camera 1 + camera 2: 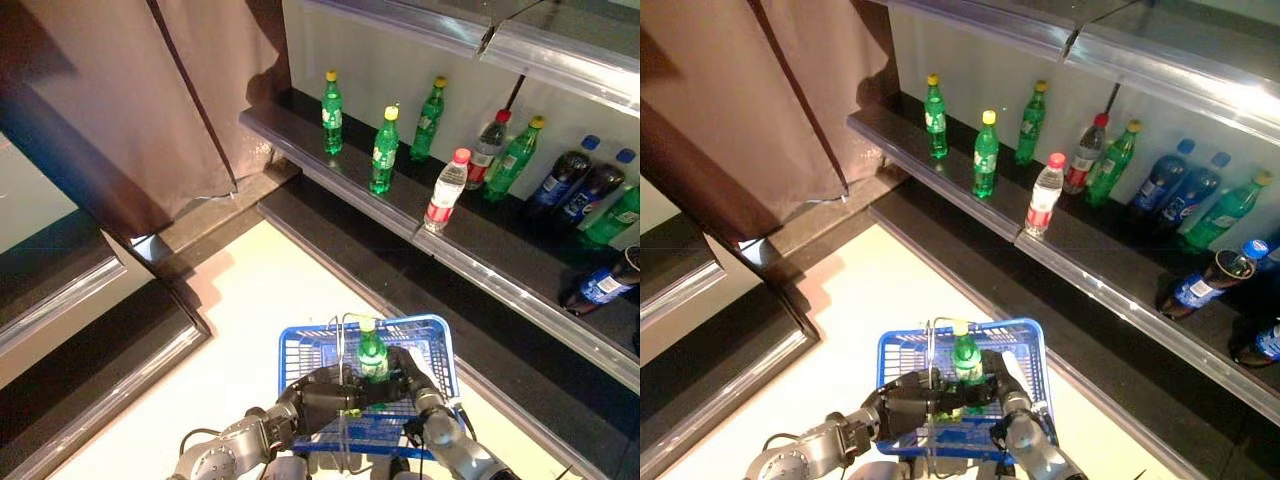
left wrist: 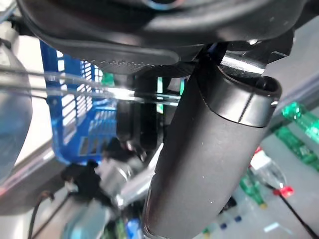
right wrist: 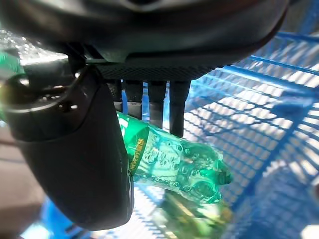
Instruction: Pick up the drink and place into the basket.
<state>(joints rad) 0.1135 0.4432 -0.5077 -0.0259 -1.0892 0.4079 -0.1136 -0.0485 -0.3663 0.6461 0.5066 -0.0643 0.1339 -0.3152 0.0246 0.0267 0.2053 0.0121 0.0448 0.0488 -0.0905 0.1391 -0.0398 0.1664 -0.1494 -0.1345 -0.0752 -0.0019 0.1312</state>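
Observation:
My left hand (image 1: 318, 396) is shut on the thin wire handles (image 2: 75, 88) of the blue basket (image 1: 300, 345), which hangs raised in front of me. My right hand (image 1: 412, 378) reaches into the basket from the right and is shut on a green bottle (image 1: 372, 356) with a yellow cap. The bottle stands roughly upright inside the basket. In the right wrist view the thumb (image 3: 75, 149) and fingers (image 3: 157, 107) close round the green bottle (image 3: 174, 159) over the basket's blue mesh (image 3: 269, 99).
A low dark shelf (image 1: 330, 175) runs from the back to the right, carrying green bottles (image 1: 384, 150), clear bottles with red caps (image 1: 445, 190) and dark bottles with blue caps (image 1: 560, 180). A brown curtain (image 1: 130, 100) hangs at the left. Pale floor (image 1: 240, 300) lies ahead.

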